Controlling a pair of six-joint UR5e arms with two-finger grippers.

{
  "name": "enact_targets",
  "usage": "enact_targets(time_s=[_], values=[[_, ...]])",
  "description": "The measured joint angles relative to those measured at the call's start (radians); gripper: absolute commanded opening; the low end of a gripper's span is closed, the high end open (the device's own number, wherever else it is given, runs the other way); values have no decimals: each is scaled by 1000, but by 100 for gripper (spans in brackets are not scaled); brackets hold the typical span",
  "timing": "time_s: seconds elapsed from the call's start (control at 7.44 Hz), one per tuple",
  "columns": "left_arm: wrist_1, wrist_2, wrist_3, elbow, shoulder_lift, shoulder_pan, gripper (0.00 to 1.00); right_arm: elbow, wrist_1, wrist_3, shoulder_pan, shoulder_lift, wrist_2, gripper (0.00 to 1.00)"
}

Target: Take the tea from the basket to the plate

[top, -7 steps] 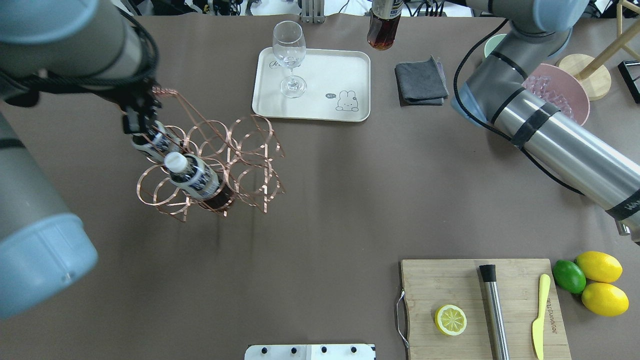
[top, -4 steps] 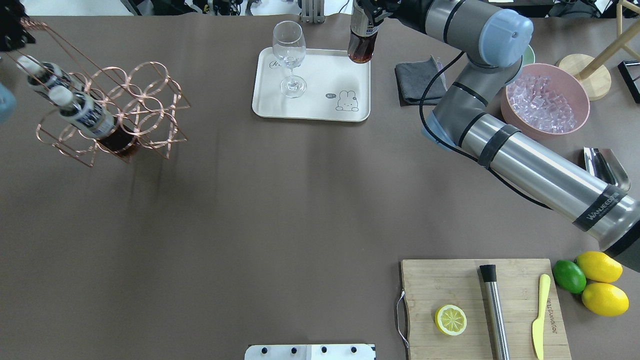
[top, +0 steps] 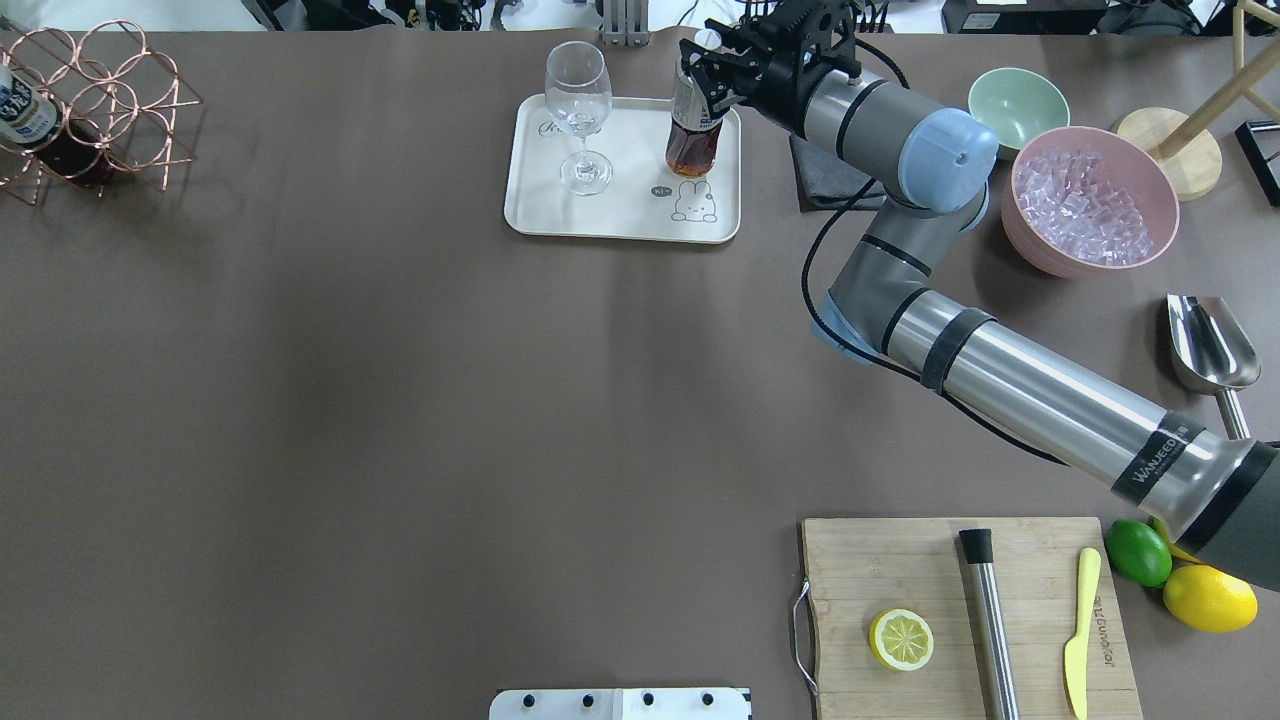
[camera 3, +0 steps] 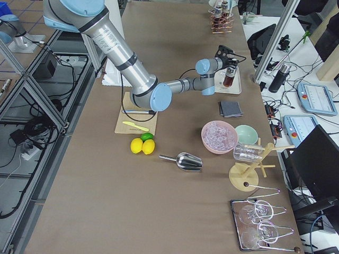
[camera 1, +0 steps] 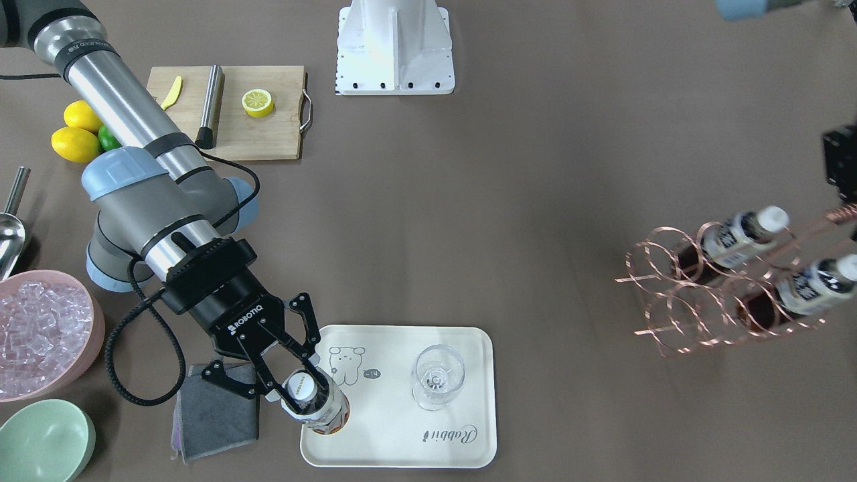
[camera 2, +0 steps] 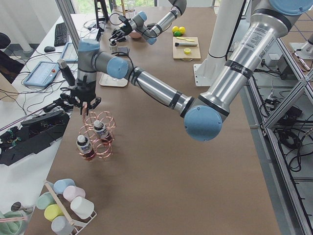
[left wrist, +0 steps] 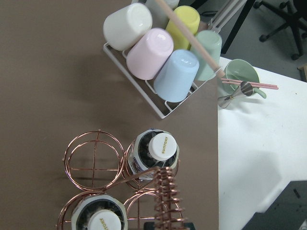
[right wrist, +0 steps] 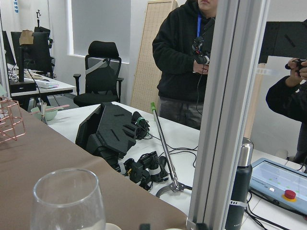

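Right claw (camera 1: 302,392) pinches the tea (camera 1: 329,410) by its neck to stand it upright on the plate (camera 1: 402,442) (left claw (camera 2: 83,105): grip unreadable).

Brown-covered desk (top: 500,400), seen from above.
Bears the plate (top: 620,215) at the middle of the far edge, a grey cloth (camera 1: 214,415) just beside it, a green bowl (top: 1008,100) and a pink ice bowl (top: 1030,240) toward the far right corner, a metal scoop (top: 1210,350) at the right edge, a cutting board (top: 880,570) along the near edge, a lemon (top: 1210,598) and a lime (top: 1138,552) in the near right corner, a white mount (top: 620,703) mid near edge.
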Motion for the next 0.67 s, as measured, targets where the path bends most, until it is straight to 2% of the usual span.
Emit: enact_targets(time_s=[0.13,0.27,0.54,0.67], values=[[-114,4,50,130,-17,-30,98,-4,6,0,-14,-2,-9,0],[-170,21,100,195,-26,-44,98,-6,9,0,-25,-6,-19,0],[-198,53,188,226,-33,-66,98,-6,11,0,-36,-8,-28,0],[-189,47,201,208,-34,-80,98,-6,11,0,-38,-9,-29,32]])
